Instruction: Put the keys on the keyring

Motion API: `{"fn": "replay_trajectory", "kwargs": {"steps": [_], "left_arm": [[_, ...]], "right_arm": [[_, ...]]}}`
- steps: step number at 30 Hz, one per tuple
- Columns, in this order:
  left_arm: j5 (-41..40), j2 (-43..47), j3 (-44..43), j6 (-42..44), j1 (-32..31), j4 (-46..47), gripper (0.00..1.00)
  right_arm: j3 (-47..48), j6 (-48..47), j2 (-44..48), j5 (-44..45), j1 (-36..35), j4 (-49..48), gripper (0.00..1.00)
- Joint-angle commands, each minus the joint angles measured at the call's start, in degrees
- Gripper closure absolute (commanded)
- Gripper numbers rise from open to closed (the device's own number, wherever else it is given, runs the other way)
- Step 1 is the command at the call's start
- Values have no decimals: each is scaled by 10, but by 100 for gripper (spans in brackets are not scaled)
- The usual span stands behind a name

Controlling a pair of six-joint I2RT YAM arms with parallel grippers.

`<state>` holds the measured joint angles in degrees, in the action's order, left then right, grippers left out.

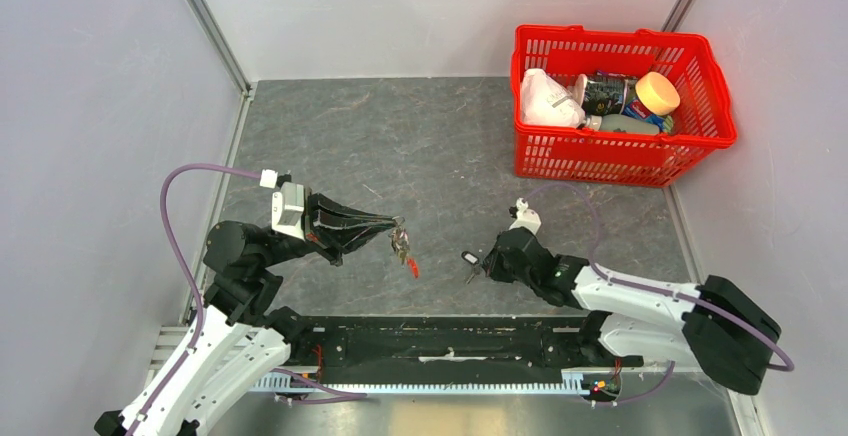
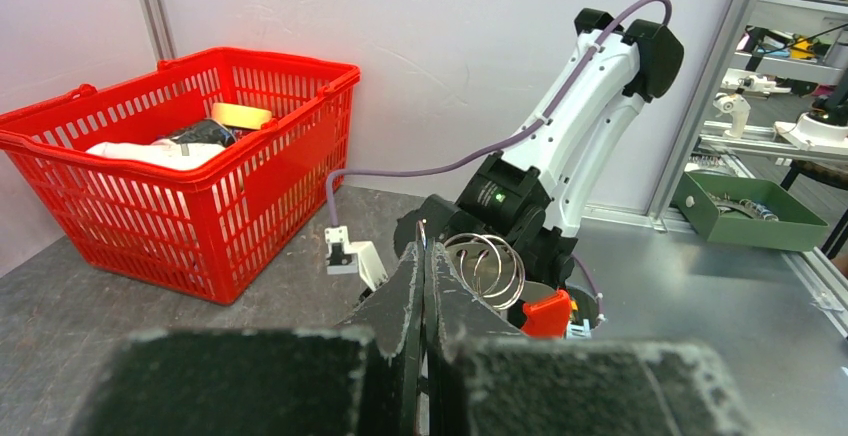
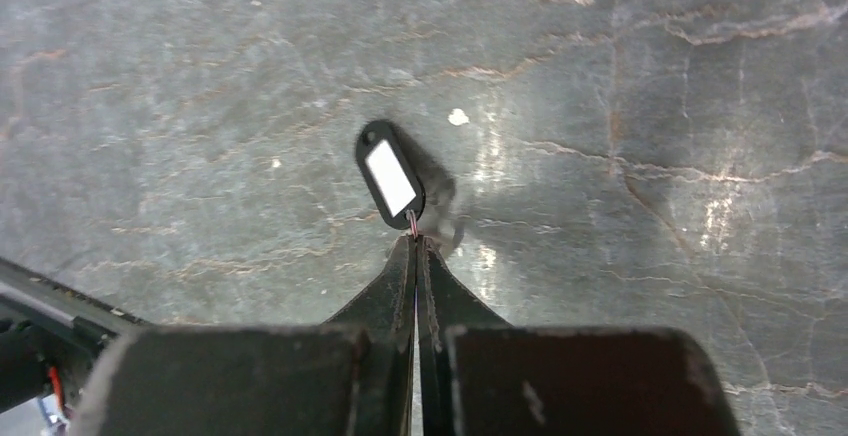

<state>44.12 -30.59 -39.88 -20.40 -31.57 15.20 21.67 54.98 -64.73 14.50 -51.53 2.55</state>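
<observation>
The keyring (image 2: 488,256) is held off the counter (image 1: 400,136) at the tips of the left gripper (image 2: 422,248), whose jaws are pressed together on it. Its wire coils stand just right of the tips, and a red piece (image 2: 546,314) is seen below them. In the overhead view the keyring (image 1: 400,241) hangs left of the counter's middle, well apart from the right gripper (image 1: 487,261).

A red basket (image 1: 600,156) is set at the far right corner. A white bag (image 1: 545,101), a dark can (image 1: 603,91), a grey bottle (image 1: 625,126) and a round orange-topped thing (image 1: 657,93) are packed inside it.

The right gripper (image 3: 415,241) is closed tight, and a black tag (image 3: 390,176) with a white label is pinched by its thin loop and dangles over the counter. What else hangs from that loop is a small metal key. The lower part of the red piece is cut off behind the left jaws.
</observation>
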Motion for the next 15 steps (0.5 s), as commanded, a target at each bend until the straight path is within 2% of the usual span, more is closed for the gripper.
{"fn": "replay_trajectory", "kwargs": {"steps": [1,9,15], "left_arm": [[11,4,1,-21,4,38,98],[18,1,3,-30,7,49,98],[56,-8,-4,-43,7,56,98]], "right_arm": [[0,-55,65,6,2,-28,100],[16,-146,156,-17,2,0,100],[99,-258,233,-121,3,107,100]]}}
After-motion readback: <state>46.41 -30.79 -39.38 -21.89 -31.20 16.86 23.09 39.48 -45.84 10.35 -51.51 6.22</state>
